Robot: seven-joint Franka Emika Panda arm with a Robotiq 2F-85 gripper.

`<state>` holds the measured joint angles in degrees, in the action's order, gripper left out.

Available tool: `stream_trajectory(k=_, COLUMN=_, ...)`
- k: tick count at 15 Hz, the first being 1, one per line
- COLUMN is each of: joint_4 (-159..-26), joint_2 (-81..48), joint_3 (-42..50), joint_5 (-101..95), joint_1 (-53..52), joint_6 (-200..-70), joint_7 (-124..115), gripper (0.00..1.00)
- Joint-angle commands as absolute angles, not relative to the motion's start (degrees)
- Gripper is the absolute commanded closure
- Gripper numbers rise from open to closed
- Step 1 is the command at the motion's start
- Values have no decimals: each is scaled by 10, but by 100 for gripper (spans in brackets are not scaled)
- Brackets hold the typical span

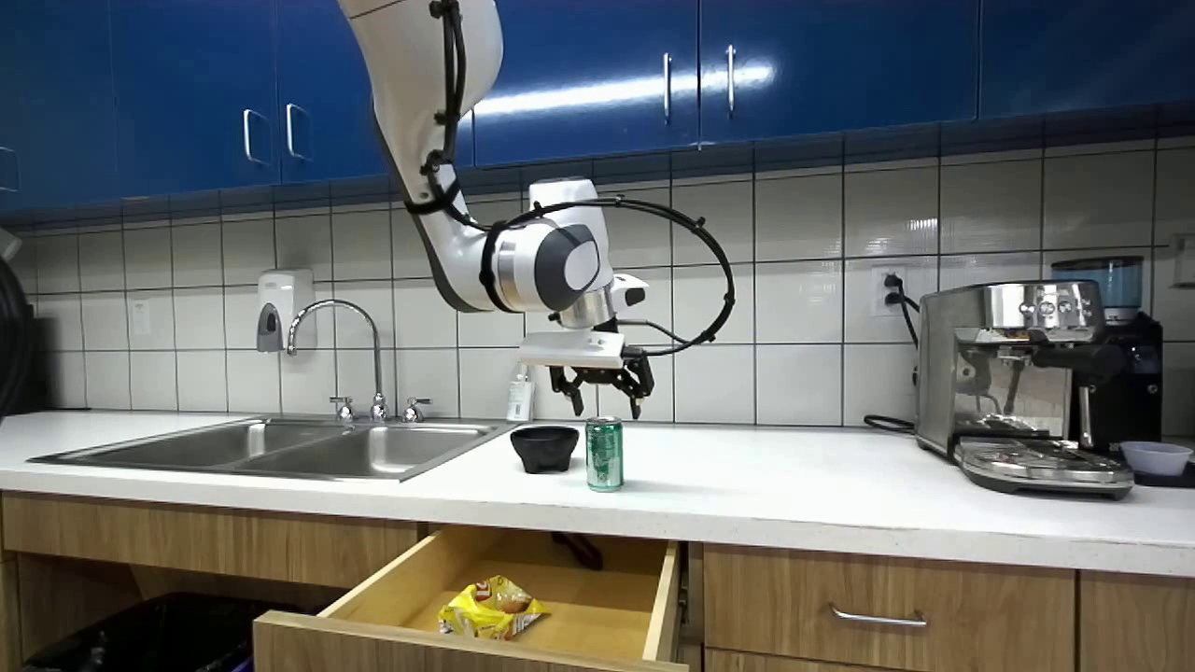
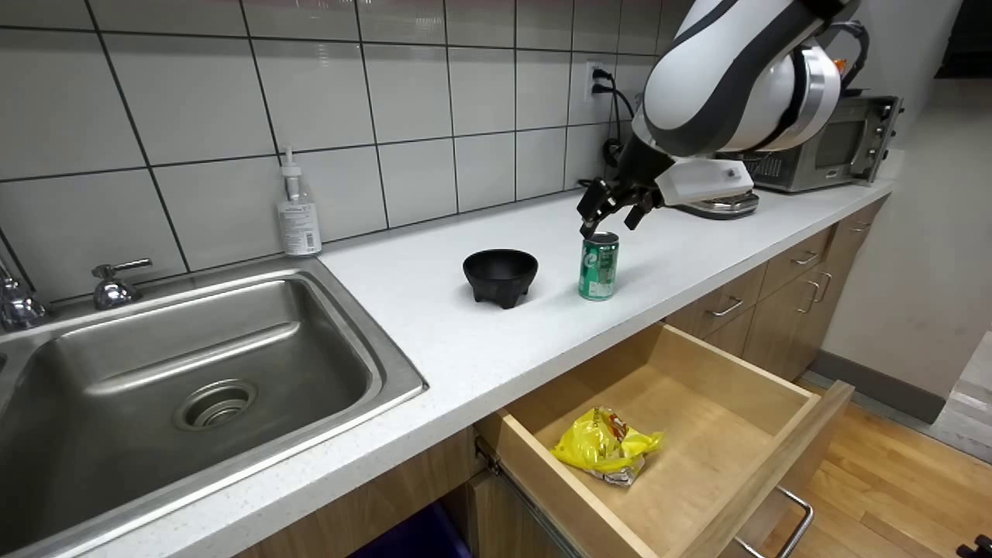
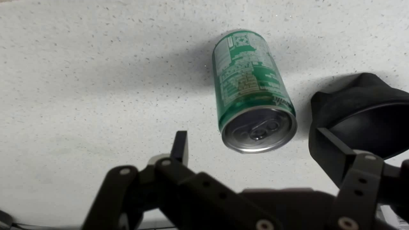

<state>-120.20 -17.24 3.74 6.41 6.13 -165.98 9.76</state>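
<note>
Below and near the spread hand (image 1: 607,412), a green can (image 3: 254,89) stands upright.

We've got the black bowl (image 3: 370,118) spilling off the wrist view's right edge, partly masked by the hand (image 3: 250,131); the green can (image 3: 254,86) is lettered too finely for us to read; in an exterior view a dark thing (image 1: 584,553) in the drawer (image 1: 597,607) is cut short by the table (image 1: 794,476), and we can't tell what; the arm (image 1: 411,121) is cropped atop both exterior views.

Blue cabinets (image 1: 597,56) — white tiled wall (image 1: 798,303)
</note>
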Motion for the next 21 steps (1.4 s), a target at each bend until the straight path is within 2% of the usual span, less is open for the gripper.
stream_trajectory(k=1, joint_4=-1179, joint_2=-184, joint_3=29, joint_5=51, joint_1=70, joint_6=-1636, joint_7=92, gripper=0)
stream_trajectory(k=21, joint_4=-1135, joint_2=-230, joint_3=31, joint_5=42, joint_1=74, joint_6=-1597, joint_7=92, gripper=0)
